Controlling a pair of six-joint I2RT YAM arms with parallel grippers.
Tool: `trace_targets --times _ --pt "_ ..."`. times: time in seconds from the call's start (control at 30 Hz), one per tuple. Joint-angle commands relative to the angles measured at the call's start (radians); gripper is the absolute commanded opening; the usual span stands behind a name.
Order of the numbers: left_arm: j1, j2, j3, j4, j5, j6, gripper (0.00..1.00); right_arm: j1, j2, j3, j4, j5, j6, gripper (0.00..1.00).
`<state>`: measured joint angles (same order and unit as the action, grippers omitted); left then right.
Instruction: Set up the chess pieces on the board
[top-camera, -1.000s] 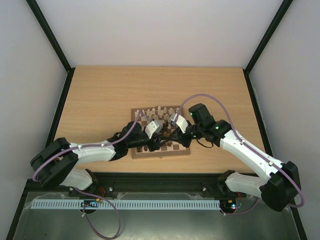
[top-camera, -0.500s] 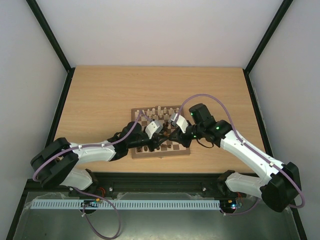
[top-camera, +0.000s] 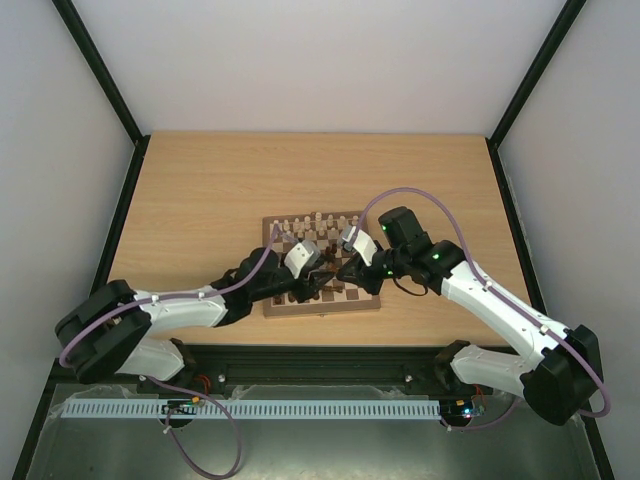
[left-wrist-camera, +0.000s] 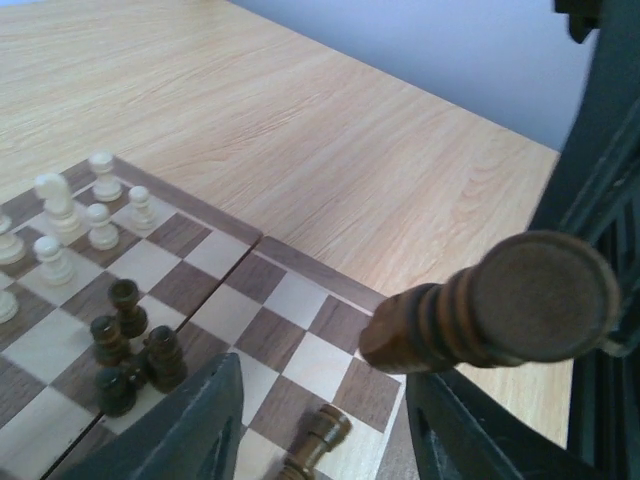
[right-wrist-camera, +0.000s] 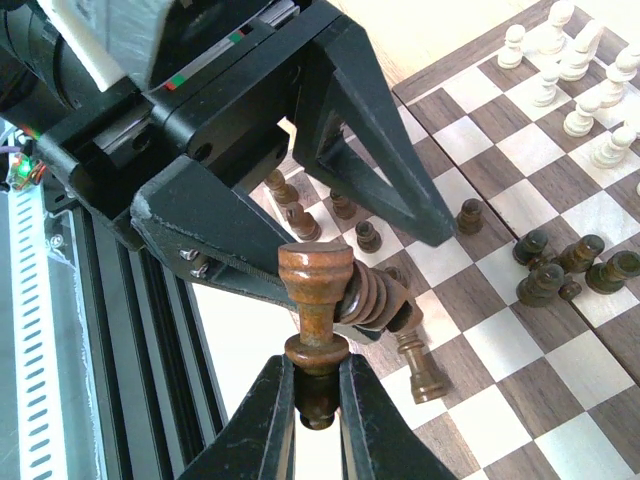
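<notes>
The board (top-camera: 372, 300) lies at mid-table with pale chess pieces (top-camera: 315, 222) along its far rows. My right gripper (right-wrist-camera: 318, 375) is shut on a dark brown piece (right-wrist-camera: 318, 300), held above the board's near edge with its flat base pointing away from the fingers. A second ringed dark piece (right-wrist-camera: 372, 297) lies sideways against that base, and what bears it I cannot tell. My left gripper (left-wrist-camera: 325, 390) stands open, facing the right one, its fingers (right-wrist-camera: 380, 150) to one side of the held piece. A dark piece (left-wrist-camera: 315, 440) lies toppled on the board between those fingers.
Dark pieces (left-wrist-camera: 130, 350) stand clustered mid-board and pale ones (left-wrist-camera: 55, 215) beyond them. More dark pieces (right-wrist-camera: 560, 265) stand in the right wrist view. Both arms cross over the board's near half (top-camera: 330, 290). The black table rail (right-wrist-camera: 170, 400) runs along the table's near edge.
The left jaws narrowed half a second ago and now stand apart again. The left arm has drawn slightly back to the left. The right arm holds its piece in place.
</notes>
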<state>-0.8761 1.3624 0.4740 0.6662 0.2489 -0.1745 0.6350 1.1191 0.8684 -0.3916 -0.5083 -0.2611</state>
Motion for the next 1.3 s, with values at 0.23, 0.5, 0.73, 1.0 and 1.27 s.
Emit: trace_targets --times 0.23,0.5,0.73,1.0,1.27 --pt "-0.052 0.024 -0.02 0.149 -0.132 0.112 0.5 -0.006 0.003 0.009 -0.024 -0.025 0.009 0.04" --pt "-0.114 0.014 -0.037 0.24 -0.151 0.188 0.4 -0.012 0.01 0.015 -0.023 -0.039 0.014 0.04" --pt "-0.121 0.026 -0.039 0.22 -0.16 0.191 0.3 -0.017 0.01 0.015 -0.024 -0.045 0.016 0.04" --pt "-0.121 0.026 -0.053 0.216 -0.178 0.175 0.35 -0.024 0.005 0.021 -0.024 -0.061 0.018 0.04" --pt "-0.121 0.04 -0.054 0.214 -0.184 0.169 0.28 -0.031 0.001 0.023 -0.029 -0.072 0.019 0.04"
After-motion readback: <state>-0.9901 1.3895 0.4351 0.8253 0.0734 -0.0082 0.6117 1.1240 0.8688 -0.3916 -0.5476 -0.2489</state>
